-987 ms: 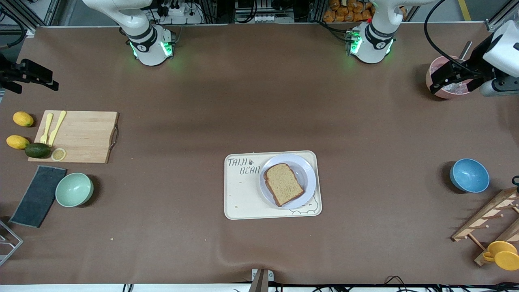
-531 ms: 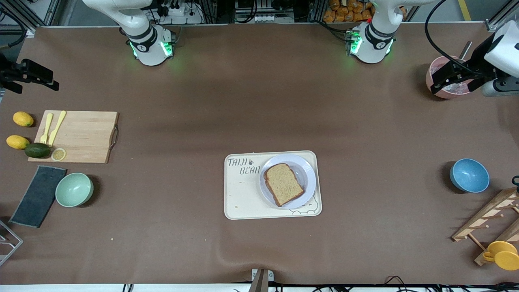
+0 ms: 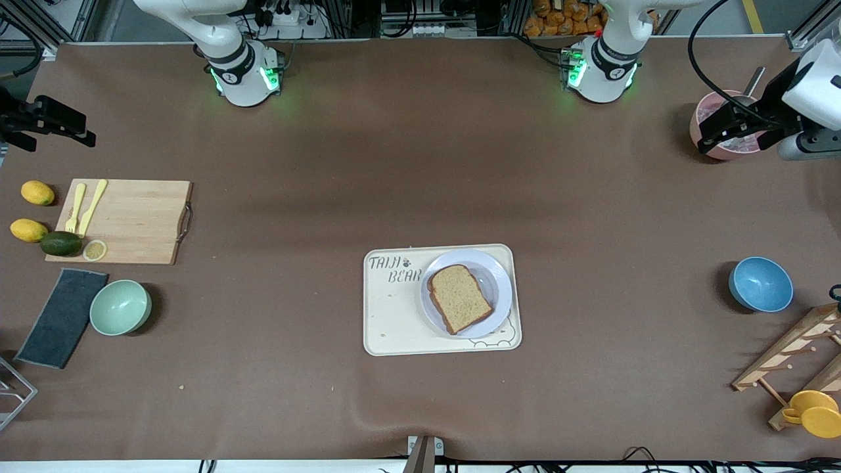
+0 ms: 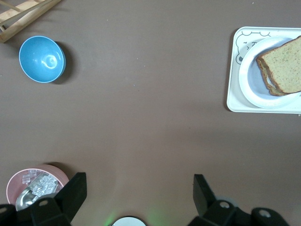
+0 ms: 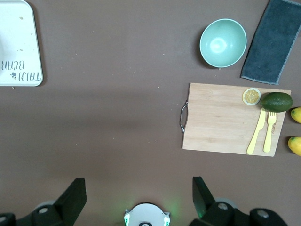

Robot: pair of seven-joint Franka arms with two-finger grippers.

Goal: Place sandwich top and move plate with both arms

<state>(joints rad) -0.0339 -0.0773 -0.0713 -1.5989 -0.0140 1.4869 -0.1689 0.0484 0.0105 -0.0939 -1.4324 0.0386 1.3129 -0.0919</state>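
Both grippers hang open and empty in the front view, the left gripper (image 3: 713, 135) over the pink bowl (image 3: 723, 150) at its end of the table, the right gripper (image 3: 66, 131) over bare table at its own end, while the bread (image 3: 460, 297) lies on the plate (image 3: 500, 284) on the tray (image 3: 394, 322). Left wrist view: fingers (image 4: 75, 190) spread wide, bread (image 4: 282, 69) on the plate (image 4: 251, 80), blue bowl (image 4: 41, 59) well apart. Right wrist view: fingers (image 5: 75, 195) spread wide clear of the cutting board (image 5: 221, 117), with a green bowl (image 5: 223, 43) near it.

left claw (image 3: 713, 135) still over the pink bowl (image 3: 721, 150), nothing moved
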